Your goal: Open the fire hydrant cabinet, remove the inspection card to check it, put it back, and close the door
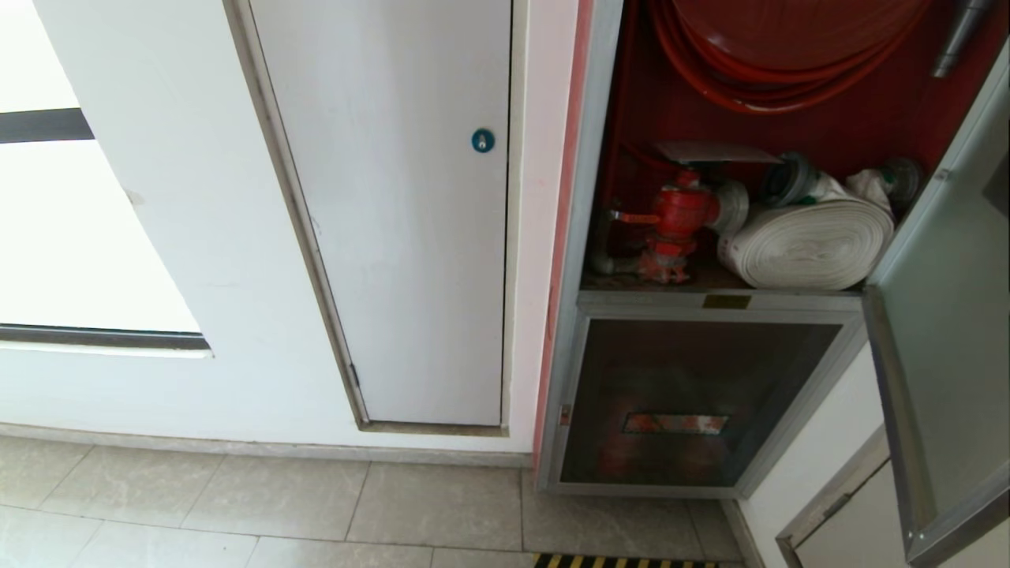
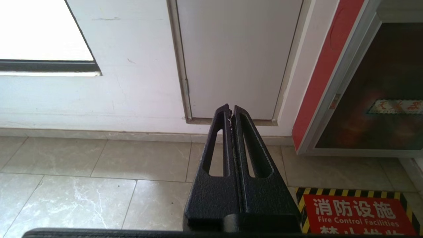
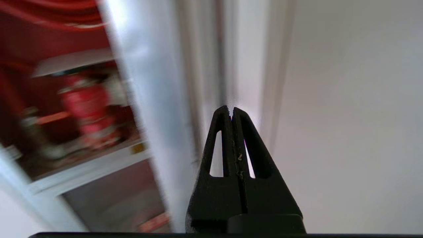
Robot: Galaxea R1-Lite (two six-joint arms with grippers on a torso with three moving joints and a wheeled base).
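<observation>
Cabinet (image 1: 710,237) open, door (image 1: 947,315) swung out to its right. Right end effector (image 3: 232,109) pinched together, empty, near cabinet frame. Left end effector (image 2: 230,107) likewise, left of cabinet.

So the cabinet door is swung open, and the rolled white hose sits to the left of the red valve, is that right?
Not quite. The door is open, but the rolled white hose sits to the right of the red valve, not the left. The head view shows it.

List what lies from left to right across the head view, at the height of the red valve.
Bright window → white panel with a round blue lock → fire hydrant cabinet's silver frame → red valve → white rolled hose → open door.
</observation>
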